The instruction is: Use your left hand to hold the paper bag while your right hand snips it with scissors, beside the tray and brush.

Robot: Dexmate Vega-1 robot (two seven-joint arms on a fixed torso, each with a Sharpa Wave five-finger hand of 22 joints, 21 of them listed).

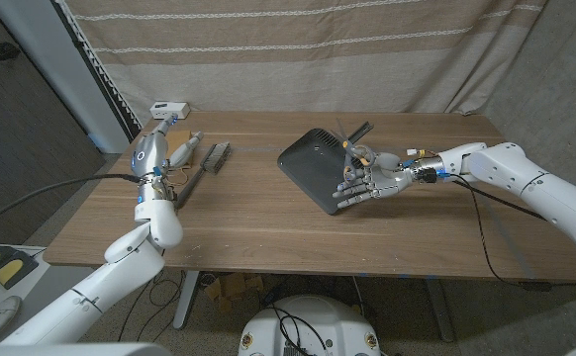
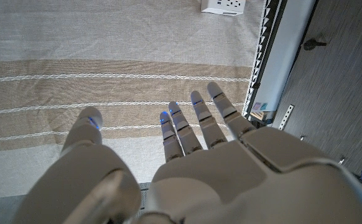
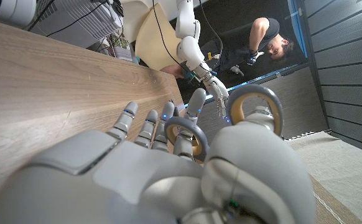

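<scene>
A pale paper bag [image 1: 183,148] lies at the table's far left. My left hand [image 1: 153,153] stands raised just beside it, with fingers [image 2: 196,121] spread toward the curtain and nothing in them. My right hand [image 1: 367,184] hovers over the near right corner of the dark tray [image 1: 308,163] and holds the scissors [image 1: 359,138]. The blades point toward the far edge. In the right wrist view the scissors' ring handles [image 3: 255,102] sit around the thumb and a finger of my right hand [image 3: 168,174]. A brush [image 1: 214,158] lies just right of the bag.
A white box [image 1: 169,107] sits at the far left edge of the table [image 1: 258,222]. A striped curtain [image 1: 298,49] hangs behind. A person [image 3: 268,37] stands off to the side in the right wrist view. Bare wood lies between brush and tray.
</scene>
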